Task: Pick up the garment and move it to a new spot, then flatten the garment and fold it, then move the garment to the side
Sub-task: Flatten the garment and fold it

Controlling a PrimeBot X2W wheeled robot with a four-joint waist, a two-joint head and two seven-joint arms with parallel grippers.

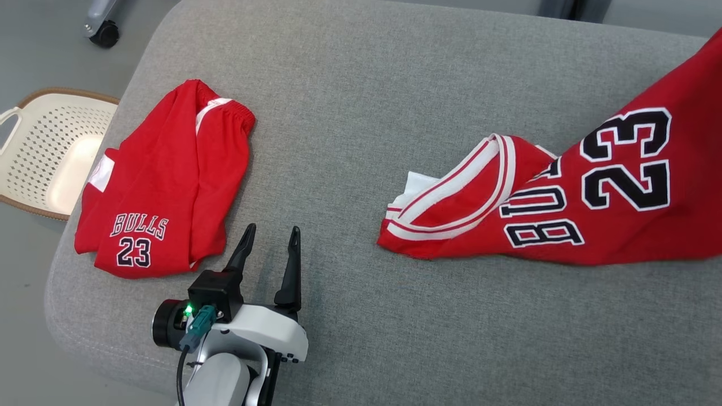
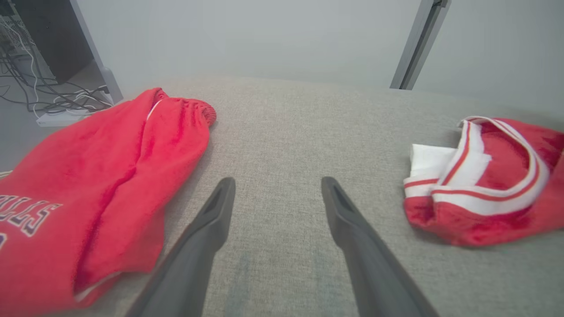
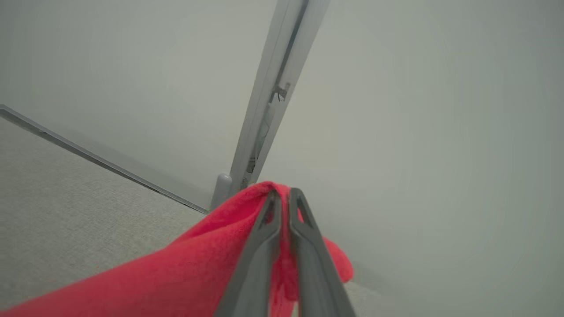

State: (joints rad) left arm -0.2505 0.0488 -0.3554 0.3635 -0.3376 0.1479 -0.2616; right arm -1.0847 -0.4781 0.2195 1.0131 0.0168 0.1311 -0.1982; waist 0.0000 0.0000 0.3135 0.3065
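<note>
While right gripper point(image 3: 284, 196) pinches red jersey point(image 1: 598, 208) edge, cloth stretches from upper right down to centre right, likely mid-carry to new spot. Left gripper point(image 1: 272, 235), fingers spread, empty, hovers lower left beside folded shorts point(image 1: 163, 186), probably for flattening.

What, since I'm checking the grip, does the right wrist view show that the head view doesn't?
Right wrist view: the right end effector shut on a fold of the red jersey, a grey post behind. Head view: the open left end effector, folded red shorts, a white basket, the jersey's number 23. Both: the red jersey and the grey cushion.
</note>
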